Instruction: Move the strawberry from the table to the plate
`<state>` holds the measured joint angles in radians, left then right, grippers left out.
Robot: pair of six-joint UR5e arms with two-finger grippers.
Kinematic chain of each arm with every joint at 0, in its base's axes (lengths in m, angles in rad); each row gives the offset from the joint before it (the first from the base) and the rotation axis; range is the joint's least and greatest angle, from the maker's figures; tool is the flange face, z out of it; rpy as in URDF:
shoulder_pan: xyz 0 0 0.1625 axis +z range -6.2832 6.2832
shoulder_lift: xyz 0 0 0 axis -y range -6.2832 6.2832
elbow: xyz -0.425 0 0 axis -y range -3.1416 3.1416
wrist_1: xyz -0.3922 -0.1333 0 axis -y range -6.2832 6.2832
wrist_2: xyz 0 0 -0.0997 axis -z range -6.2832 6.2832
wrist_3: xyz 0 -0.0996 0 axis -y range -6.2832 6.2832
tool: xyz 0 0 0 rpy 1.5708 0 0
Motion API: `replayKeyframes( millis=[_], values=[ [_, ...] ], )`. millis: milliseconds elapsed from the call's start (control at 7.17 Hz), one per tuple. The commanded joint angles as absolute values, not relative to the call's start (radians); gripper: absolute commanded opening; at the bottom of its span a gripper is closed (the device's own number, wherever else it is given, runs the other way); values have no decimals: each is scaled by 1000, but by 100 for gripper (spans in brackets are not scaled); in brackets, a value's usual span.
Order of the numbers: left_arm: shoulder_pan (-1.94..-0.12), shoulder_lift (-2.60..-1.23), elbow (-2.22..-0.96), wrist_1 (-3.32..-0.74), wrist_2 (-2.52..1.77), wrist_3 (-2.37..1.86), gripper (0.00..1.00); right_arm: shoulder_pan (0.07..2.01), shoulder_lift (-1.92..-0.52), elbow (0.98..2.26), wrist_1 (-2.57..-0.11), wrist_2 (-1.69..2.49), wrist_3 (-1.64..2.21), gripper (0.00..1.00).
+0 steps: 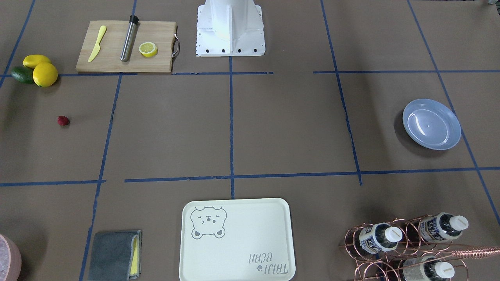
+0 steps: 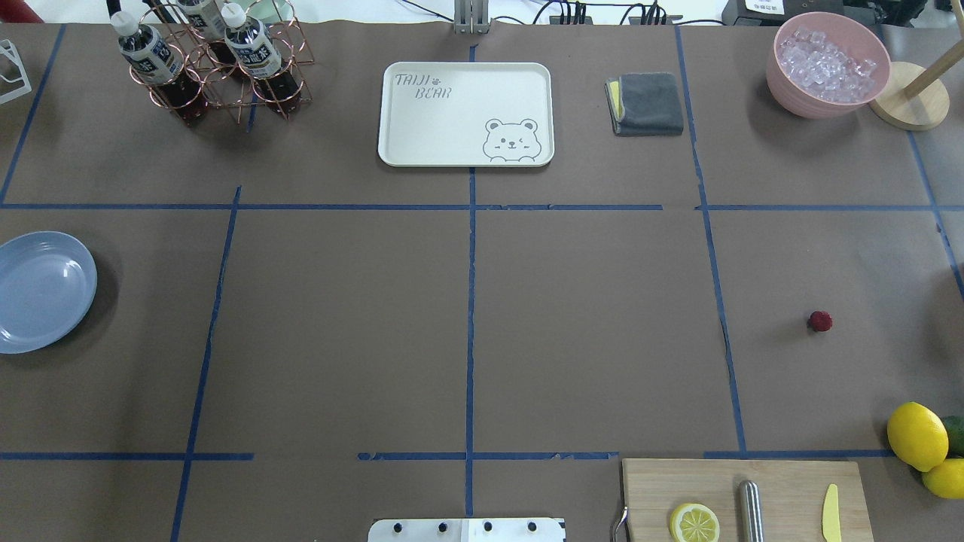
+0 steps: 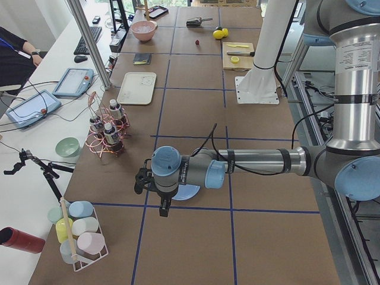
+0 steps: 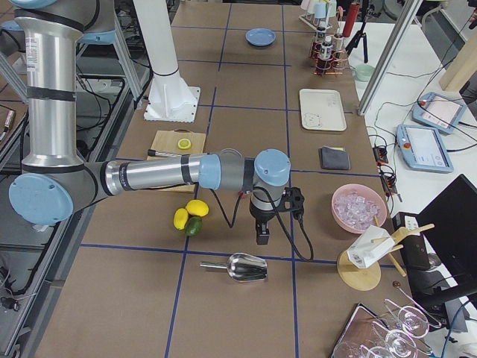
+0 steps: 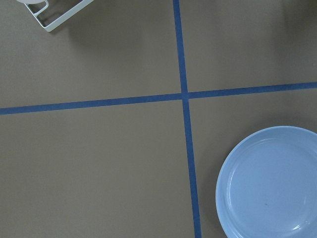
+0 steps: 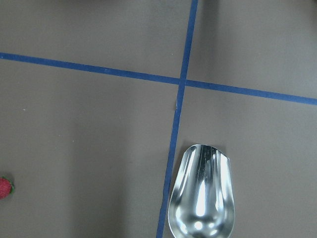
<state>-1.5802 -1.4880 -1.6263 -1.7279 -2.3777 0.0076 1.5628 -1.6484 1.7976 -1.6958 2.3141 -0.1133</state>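
Observation:
The strawberry (image 1: 63, 120) (image 2: 820, 321), small and dark red, lies on the brown table (image 2: 587, 324) on the robot's right side, and shows at the left edge of the right wrist view (image 6: 5, 187). The light-blue plate (image 1: 431, 123) (image 2: 41, 290) (image 5: 270, 183) sits empty at the table's far left. In the exterior left view my left gripper (image 3: 164, 209) hangs over the table beside the plate (image 3: 189, 192). My right gripper (image 4: 262, 236) hangs near the lemons in the exterior right view. Both show only in side views, so I cannot tell if they are open or shut.
A cutting board (image 1: 125, 47) holds a lemon half (image 1: 148, 49), a yellow knife and a metal rod. Lemons (image 1: 45, 74) lie beside it. A cream bear tray (image 2: 465, 113), bottle rack (image 2: 218, 64), grey cloth (image 2: 646, 103), pink ice bowl (image 2: 827, 64) and metal scoop (image 6: 202, 196) stand around.

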Motion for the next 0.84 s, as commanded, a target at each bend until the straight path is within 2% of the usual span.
replayKeyframes(
  millis=[0, 279, 558, 698],
  values=[
    [-1580, -1488, -1629, -1730, -2379, 8, 100, 1563, -1638, 1799, -1687, 2312, -103, 100],
    [-1580, -1486, -1614, -1767, -2382, 2, 100, 1563, -1638, 1804, -1687, 2316, -100, 100],
    [-1569, -1470, -1518, -1963, -2381, -67, 100, 1562, -1638, 1813, -1687, 2321, -94, 100],
    [-1510, -1448, -1511, -2035, -2381, -197, 100, 1562, -1638, 1816, -1687, 2321, -94, 100]
  ],
)
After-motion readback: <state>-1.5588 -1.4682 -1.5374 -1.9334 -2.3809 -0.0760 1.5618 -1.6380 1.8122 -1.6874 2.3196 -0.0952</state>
